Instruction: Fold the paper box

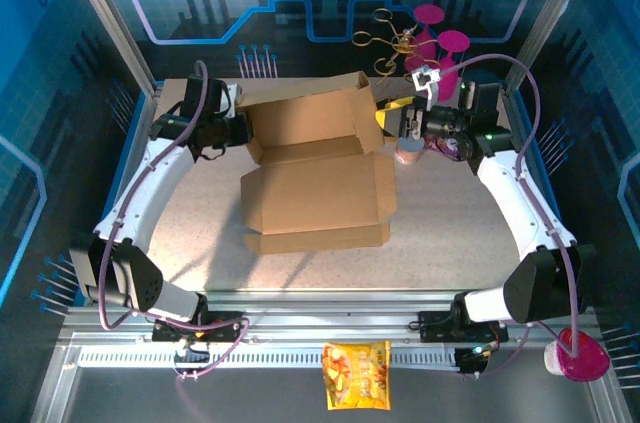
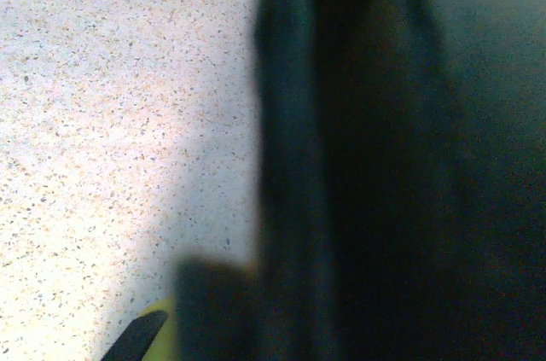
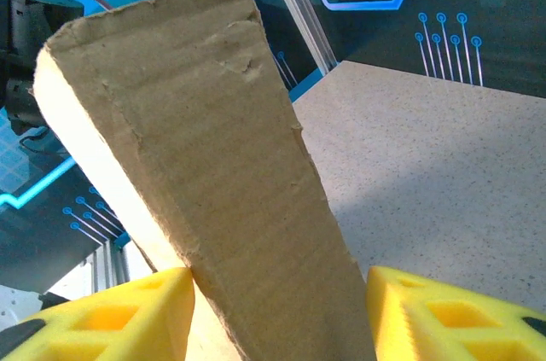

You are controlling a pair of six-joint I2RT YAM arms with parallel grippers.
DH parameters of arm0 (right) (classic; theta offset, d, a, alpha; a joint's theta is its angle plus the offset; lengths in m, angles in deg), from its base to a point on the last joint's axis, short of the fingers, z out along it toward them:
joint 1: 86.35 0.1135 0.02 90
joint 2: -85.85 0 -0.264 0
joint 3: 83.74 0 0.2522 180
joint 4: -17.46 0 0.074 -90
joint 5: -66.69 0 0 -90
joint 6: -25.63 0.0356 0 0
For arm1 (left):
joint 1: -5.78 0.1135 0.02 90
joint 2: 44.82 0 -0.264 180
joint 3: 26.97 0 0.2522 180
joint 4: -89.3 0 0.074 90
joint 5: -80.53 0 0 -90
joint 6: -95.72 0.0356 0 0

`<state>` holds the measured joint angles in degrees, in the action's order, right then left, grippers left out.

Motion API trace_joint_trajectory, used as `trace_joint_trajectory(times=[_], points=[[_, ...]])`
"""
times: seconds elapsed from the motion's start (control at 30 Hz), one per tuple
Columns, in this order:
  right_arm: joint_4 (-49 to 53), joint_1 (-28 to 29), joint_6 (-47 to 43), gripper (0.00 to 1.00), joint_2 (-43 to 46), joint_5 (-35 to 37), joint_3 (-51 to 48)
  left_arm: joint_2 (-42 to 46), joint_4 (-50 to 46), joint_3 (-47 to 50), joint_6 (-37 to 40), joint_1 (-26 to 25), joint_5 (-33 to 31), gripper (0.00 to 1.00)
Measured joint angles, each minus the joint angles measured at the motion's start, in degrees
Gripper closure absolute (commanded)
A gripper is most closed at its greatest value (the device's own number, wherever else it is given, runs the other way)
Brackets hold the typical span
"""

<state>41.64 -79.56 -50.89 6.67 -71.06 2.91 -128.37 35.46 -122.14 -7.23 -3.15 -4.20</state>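
The cardboard box (image 1: 315, 193) lies in the middle of the table (image 1: 450, 233) with its back wall raised between my claws. My left claw (image 1: 238, 130) is closed at the wall's left end, though I cannot tell whether it pinches cardboard, and my right claw (image 1: 397, 126) has its fingers apart with the side flap (image 3: 230, 165) between them. With the side flap not firmly clamped, I judge the wall could drop flat or the flap spring outward, and the small cup (image 1: 408, 153) just beside my right claw could get knocked.
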Motion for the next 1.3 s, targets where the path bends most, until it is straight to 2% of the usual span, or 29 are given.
trace_joint_trajectory(times=[0.53,0.83,1.1,1.2,1.3], points=[[8.94,5.53,-9.49,0.36,-2.58,10.91,8.11,-0.02,-0.17,-0.76,-0.02,0.00,0.68,1.00],[13.00,11.32,-14.27,0.36,-4.35,22.93,11.87,-0.02,-0.17,-0.76,-0.02,0.04,0.83,1.00],[15.08,14.38,-17.53,0.47,-5.35,34.21,14.86,0.00,-0.17,-0.76,-0.15,0.04,1.14,1.00],[15.72,17.00,-18.53,0.52,-6.51,40.17,16.61,0.00,-0.17,-0.76,-0.20,0.04,1.25,1.00],[16.15,20.26,-19.26,0.61,-8.17,47.56,17.92,0.00,-0.17,-0.76,-0.20,0.04,1.25,1.00]])
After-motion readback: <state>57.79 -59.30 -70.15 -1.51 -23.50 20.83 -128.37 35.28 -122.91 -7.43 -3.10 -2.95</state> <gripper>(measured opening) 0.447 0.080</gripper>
